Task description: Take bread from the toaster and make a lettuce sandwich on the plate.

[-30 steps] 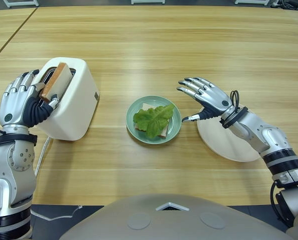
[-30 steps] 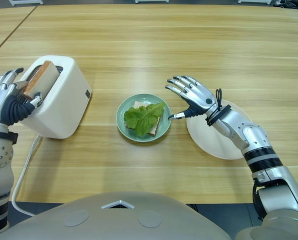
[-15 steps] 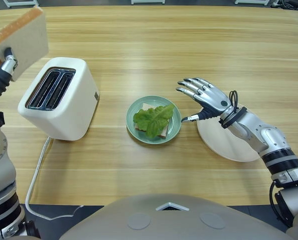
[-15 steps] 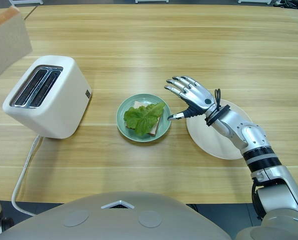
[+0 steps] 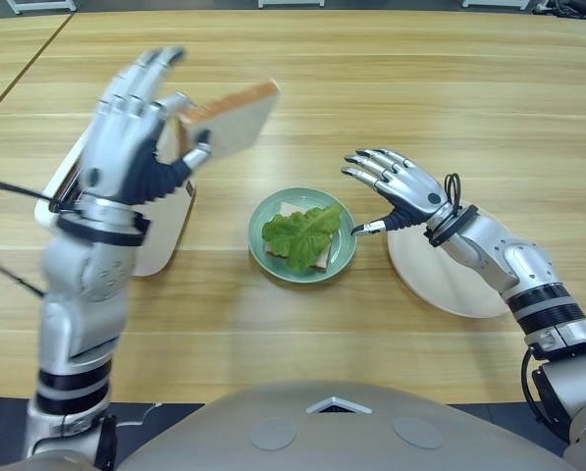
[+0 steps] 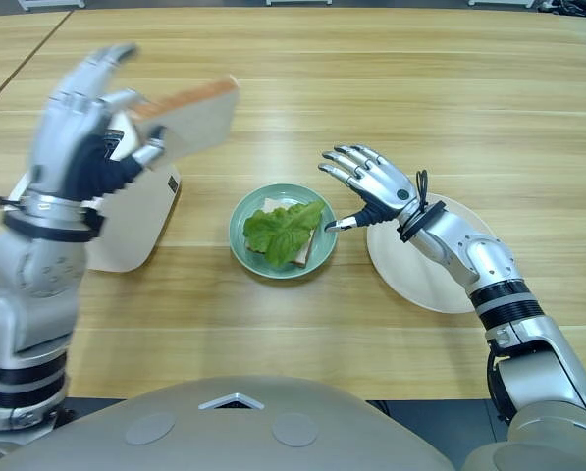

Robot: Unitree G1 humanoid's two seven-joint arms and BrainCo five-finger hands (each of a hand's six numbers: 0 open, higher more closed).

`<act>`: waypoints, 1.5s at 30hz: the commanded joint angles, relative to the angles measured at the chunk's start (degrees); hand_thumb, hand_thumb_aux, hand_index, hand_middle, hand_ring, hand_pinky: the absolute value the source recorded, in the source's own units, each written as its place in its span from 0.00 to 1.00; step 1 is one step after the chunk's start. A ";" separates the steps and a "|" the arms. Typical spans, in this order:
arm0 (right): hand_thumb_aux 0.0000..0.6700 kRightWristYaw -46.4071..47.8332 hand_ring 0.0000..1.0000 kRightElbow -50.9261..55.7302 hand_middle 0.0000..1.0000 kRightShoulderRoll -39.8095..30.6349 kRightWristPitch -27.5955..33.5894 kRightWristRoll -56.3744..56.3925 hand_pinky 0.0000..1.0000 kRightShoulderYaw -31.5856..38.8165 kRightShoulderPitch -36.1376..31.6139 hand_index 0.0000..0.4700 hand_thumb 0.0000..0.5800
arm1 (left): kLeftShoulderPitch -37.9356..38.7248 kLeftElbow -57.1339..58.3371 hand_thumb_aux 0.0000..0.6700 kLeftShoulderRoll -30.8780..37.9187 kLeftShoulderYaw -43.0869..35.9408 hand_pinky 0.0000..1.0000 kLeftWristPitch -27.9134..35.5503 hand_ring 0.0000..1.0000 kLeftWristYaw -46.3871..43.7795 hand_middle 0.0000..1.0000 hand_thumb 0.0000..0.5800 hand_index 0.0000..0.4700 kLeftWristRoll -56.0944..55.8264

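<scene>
My left hand (image 5: pixel 133 132) is raised above the white toaster (image 5: pixel 167 226) and is shut on a slice of bread (image 5: pixel 232 118), held nearly upright and pointing right. On the small green plate (image 5: pixel 344 247) in the middle lies a lettuce leaf (image 5: pixel 300 234) over another bread slice (image 5: pixel 290 209). My right hand (image 5: pixel 396 183) hovers open just right of the green plate, fingers spread, a fingertip close to the rim. Much of the toaster is hidden behind my left arm.
A larger white plate (image 5: pixel 450 280) lies under my right forearm at the right. The toaster's cord (image 5: pixel 3 273) runs off the front edge of the table. Bare wooden table stretches behind the plates and along the front.
My left hand has lifted the bread out of the toaster and swung it right, toward the green plate. The right hand has edged slightly left.
</scene>
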 commanded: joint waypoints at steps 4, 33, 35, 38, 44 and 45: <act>0.00 -0.37 0.00 1.59 0.00 1.02 -0.08 -0.28 0.00 1.25 -2.16 0.00 0.00 | -4.98 12.56 1.00 0.85 -10.38 0.00 -3.92 0.00 11.16 0.00 1.00 1.00 16.25; 0.00 -0.91 0.00 3.02 0.00 0.94 -0.80 -0.08 0.00 2.52 -3.55 0.00 0.00 | -2.93 19.54 1.00 0.00 -31.93 0.00 2.47 0.00 17.90 0.00 1.00 1.00 45.92; 0.00 -0.87 0.00 3.07 0.00 0.99 -0.82 -0.11 0.00 2.60 -3.65 0.00 0.00 | -2.23 19.60 1.00 -0.27 -33.03 0.00 2.56 0.00 17.59 0.00 1.00 1.00 46.18; 0.00 -0.74 0.00 2.82 0.00 0.99 -0.76 -0.07 0.00 2.58 -3.57 0.00 0.00 | -1.30 19.59 1.00 -0.01 -33.90 0.00 3.08 0.00 17.37 0.00 1.00 1.00 46.53; 0.00 -0.68 0.00 2.58 0.00 0.87 -0.78 -0.05 0.00 2.55 -3.31 0.00 0.00 | 0.68 17.81 0.24 0.20 -34.39 0.00 4.42 0.00 17.04 0.00 0.43 0.24 47.27; 0.00 -0.67 0.00 2.59 0.00 0.88 -0.78 -0.06 0.00 2.56 -3.31 0.00 0.00 | 1.10 17.19 0.00 0.23 -34.37 0.00 4.69 0.00 16.98 0.00 0.00 0.00 47.46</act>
